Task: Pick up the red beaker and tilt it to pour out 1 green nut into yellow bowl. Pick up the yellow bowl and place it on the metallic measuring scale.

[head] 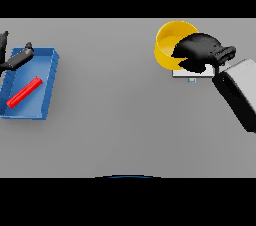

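The yellow bowl [169, 42] is at the back right, and my right hand [199, 51] is curled over its right rim. Just under the hand and the bowl's near side, a strip of the metallic measuring scale [183, 74] shows as a pale flat plate. Whether the bowl rests on the scale or hangs above it I cannot tell, and no green nut shows inside. The red beaker [24, 92] lies on its side as a long red shape in a blue tray [48, 86] at the far left. My left hand [15, 59] hovers over the tray's back left corner, fingers bent.
The blue tray reaches the view's left edge. My right forearm [239, 92] slants in from the right side toward the bowl. Bare grey table [115, 100] spans the middle between the tray and the scale.
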Robot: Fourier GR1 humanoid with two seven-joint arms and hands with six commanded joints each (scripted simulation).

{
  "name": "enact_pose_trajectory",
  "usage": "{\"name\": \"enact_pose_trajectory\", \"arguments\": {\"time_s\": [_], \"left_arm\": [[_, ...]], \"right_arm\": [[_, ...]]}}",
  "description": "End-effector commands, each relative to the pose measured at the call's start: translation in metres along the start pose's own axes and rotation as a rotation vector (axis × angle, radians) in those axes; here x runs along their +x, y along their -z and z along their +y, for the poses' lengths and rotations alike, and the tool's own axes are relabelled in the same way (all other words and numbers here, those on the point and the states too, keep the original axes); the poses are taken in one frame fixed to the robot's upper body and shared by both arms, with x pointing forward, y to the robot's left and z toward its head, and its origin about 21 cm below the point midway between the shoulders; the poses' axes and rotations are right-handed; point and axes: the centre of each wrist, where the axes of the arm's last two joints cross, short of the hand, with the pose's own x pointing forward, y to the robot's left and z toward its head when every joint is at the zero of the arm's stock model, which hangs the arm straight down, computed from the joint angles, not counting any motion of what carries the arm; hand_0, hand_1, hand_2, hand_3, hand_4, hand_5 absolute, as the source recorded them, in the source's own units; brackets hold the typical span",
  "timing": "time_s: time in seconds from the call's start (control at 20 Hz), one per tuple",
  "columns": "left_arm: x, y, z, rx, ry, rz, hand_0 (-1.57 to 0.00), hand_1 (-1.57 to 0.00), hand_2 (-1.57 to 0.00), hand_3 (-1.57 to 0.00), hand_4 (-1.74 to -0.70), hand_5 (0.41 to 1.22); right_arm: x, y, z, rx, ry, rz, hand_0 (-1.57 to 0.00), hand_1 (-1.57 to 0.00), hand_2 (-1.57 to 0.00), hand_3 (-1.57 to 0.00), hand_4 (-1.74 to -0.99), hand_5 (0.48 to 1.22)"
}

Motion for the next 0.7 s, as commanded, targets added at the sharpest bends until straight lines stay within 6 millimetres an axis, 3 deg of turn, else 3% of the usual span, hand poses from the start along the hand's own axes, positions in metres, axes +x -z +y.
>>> {"name": "enact_pose_trajectory", "arguments": {"time_s": [0.0, 0.3, 0.4, 0.65], "left_arm": [[0.0, -0.002, 0.001, 0.0, -0.004, 0.006, 0.0, 0.0, 0.0, 0.0, -0.81, 0.743], [-0.004, -0.006, 0.008, 0.009, 0.002, 0.021, 0.0, 0.0, 0.0, 0.0, -0.83, 0.774], [-0.005, -0.007, 0.007, 0.006, 0.006, 0.037, 0.0, 0.0, 0.0, 0.0, -0.82, 0.765], [-0.004, -0.008, 0.007, 0.001, 0.008, 0.036, 0.0, 0.0, 0.0, 0.0, -0.81, 0.753]], "right_arm": [[-0.008, 0.003, 0.001, 0.001, 0.02, 0.017, -1.57, -1.57, -1.57, -1.22, -1.72, 1.221], [-0.051, 0.008, 0.018, -0.002, 0.077, 0.115, -1.57, -1.57, -1.57, -1.17, -1.72, 1.221], [-0.058, 0.014, 0.018, -0.003, 0.097, 0.155, -1.57, -1.57, -1.57, -1.21, -1.722, 1.221], [-0.075, 0.024, 0.041, 0.001, 0.124, 0.189, -1.57, -1.57, -1.57, -1.39, -1.724, 1.221]]}}
